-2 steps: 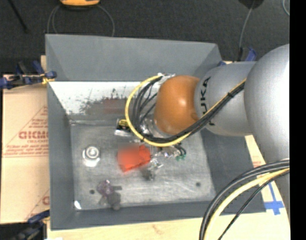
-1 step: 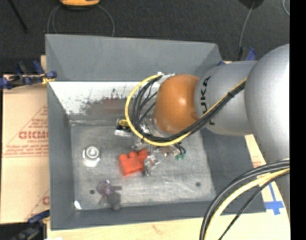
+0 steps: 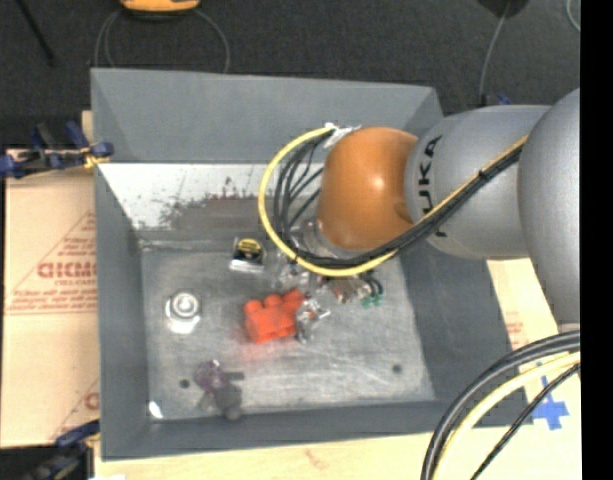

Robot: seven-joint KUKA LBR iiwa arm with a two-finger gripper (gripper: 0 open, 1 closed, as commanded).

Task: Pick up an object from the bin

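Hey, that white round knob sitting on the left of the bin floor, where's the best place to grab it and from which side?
Grip the white round knob across its wide lower rim, coming straight down from above. It seems to sit flat with its raised centre up, and bare bin floor lies all round it.

The orange cover on the wrist blots out most of the gripper. Just a bit of its metal peeks out against the right side of the red-orange block, and whether it touches that block can't be made out. Right of the block, a small green thing pokes from under the wrist, half covered, shape unclear. Up and left of the block, a tiny yellow-and-black piece is too small to name. Down and left of the block, a purple thing is a blur. Far right of the block, the arm runs off the picture's edge.
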